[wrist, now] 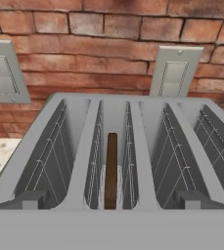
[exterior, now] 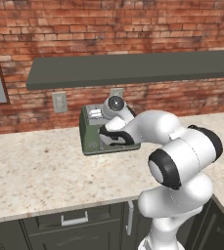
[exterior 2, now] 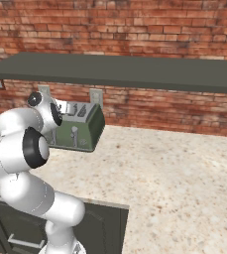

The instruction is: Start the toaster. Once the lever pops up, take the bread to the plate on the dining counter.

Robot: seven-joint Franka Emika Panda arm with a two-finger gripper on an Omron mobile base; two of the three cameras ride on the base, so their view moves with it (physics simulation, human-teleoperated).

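Toaster [exterior: 91,136]: sage-green, boxy, 4 slots on top, set on the speckled beige worktop [exterior: 40,171] against the red brick wall [exterior: 108,24], beneath a dark shelf [exterior: 133,68]. 1 silver lever [exterior 2: 74,135] showed on its front in the right base view.

Bread [wrist: 111,171]: 1 dark brown slice, standing on edge in the 2nd slot from the left in the hand view, sunk low between the wire guides.

Wall plates [wrist: 3,71]: 2, pale grey, fixed to the brick just behind the toaster, 1 toward each side.

End effector [wrist: 111,200]: hung directly above the toaster's slots, looking down into them. Its 2 dark fingertips [wrist: 30,199] stood spread wide, 1 at each lower corner of the hand view, gripping nothing.

Cabinet fronts [exterior: 74,219]: dark, with a pale bar handle, under the worktop edge.
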